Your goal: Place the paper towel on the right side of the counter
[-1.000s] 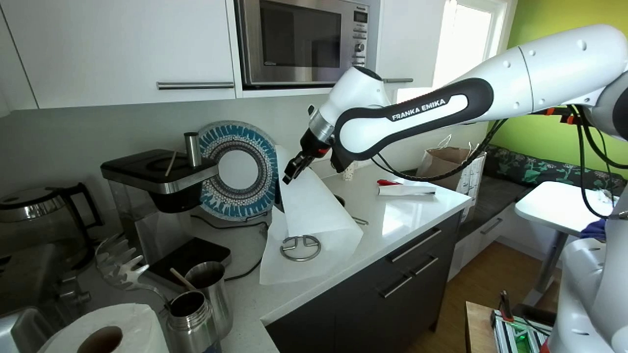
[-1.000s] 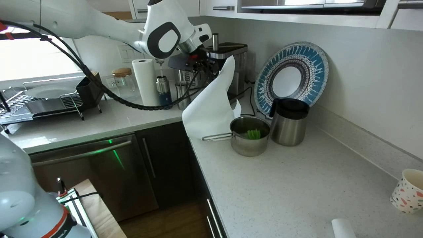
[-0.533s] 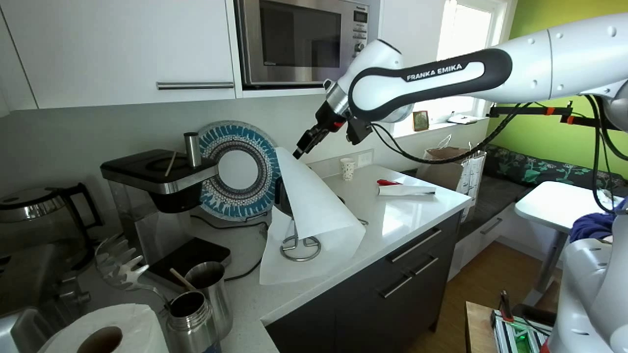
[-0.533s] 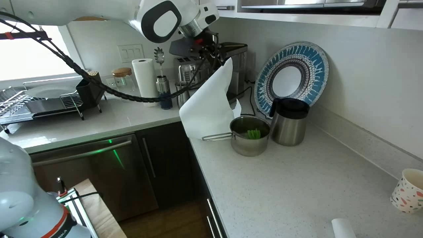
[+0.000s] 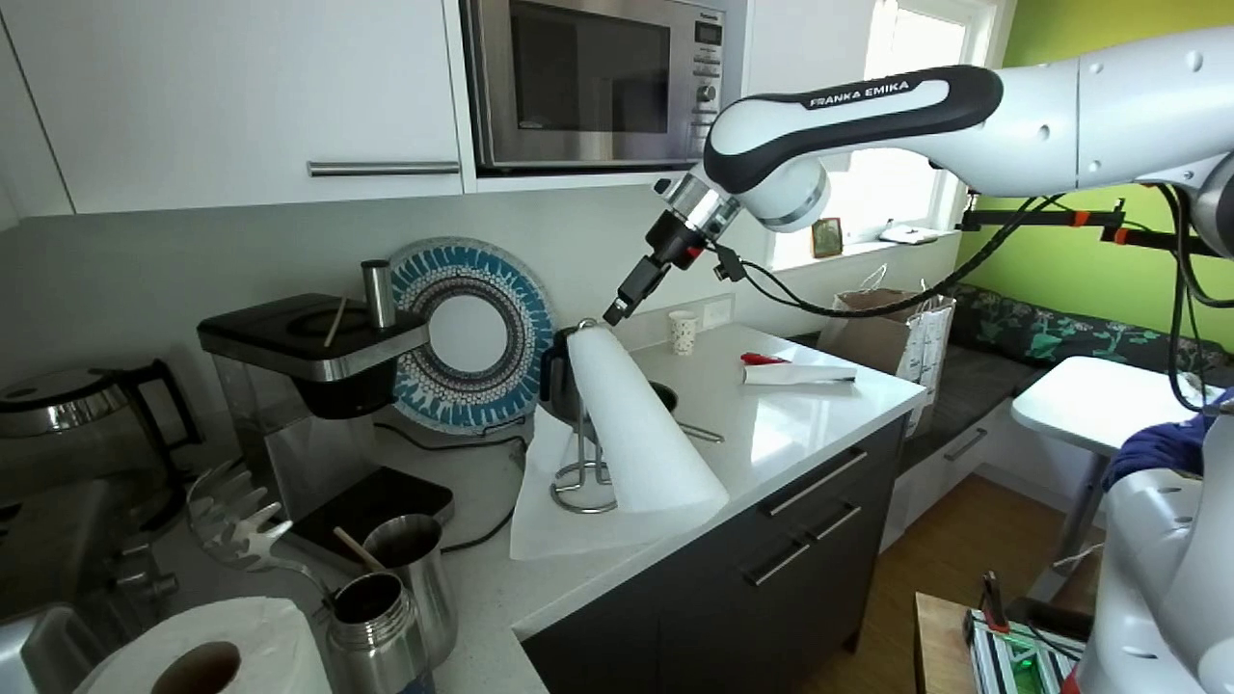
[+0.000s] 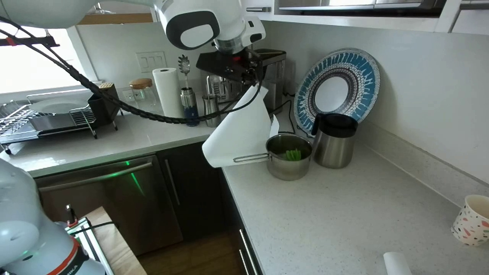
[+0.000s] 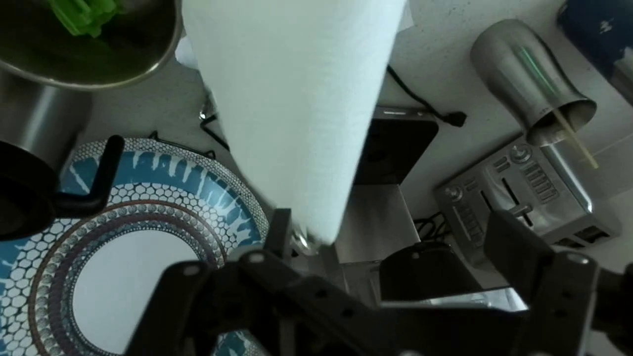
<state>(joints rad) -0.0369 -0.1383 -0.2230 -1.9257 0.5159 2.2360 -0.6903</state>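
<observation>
Nothing is held by the parted gripper [image 5: 615,313]; the wire stand [image 5: 580,445] on the paper towel [image 5: 638,439] could be toppled by tugging right.

Wrist view: paper towel [image 7: 296,99] cut off at top. Exterior view: pot [image 5: 665,394] partly hidden behind it.

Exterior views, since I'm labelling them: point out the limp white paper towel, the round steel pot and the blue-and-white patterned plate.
Limp white paper towel [image 5: 640,443]: in an exterior view, raised part.
Round steel pot [image 6: 289,169]: in an exterior view, outer wall.
Patterned plate [image 6: 331,94]: in an exterior view, white centre.
</observation>
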